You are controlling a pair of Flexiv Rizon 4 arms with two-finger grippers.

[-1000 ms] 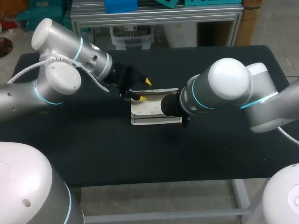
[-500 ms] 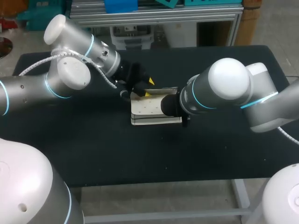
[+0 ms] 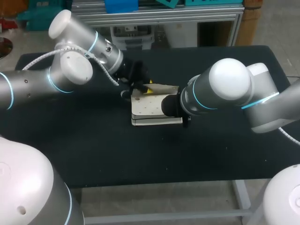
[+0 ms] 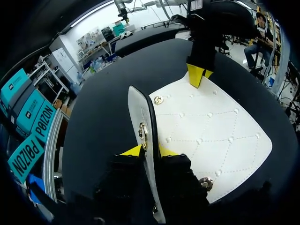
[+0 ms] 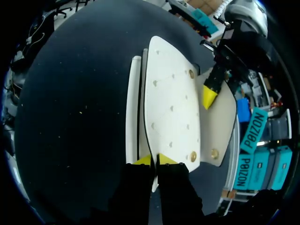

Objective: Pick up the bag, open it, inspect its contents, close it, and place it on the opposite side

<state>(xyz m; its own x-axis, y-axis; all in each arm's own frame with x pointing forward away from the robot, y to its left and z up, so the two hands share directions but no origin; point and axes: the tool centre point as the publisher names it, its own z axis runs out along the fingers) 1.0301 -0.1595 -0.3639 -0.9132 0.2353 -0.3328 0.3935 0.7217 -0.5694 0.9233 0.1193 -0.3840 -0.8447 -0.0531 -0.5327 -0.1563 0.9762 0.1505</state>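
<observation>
White bag [image 3: 151, 112] mid-frame on worktop [image 3: 93, 150], long axis L-R. L hand [image 4: 149, 151] clamped on lifted flap [image 4: 142, 112] at its upper-left. R hand [image 5: 154, 160] clamped on bag's right end, so flap opens away from it.

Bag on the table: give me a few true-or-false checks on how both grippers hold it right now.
1. The left gripper is shut on the flap. True.
2. The bag hangs clear of the table. False: its body lies on the table.
3. The right gripper pinches the bag's edge. True.
4. The flap lies flat and closed. False: it stands raised on edge between the left gripper's fingers.
</observation>
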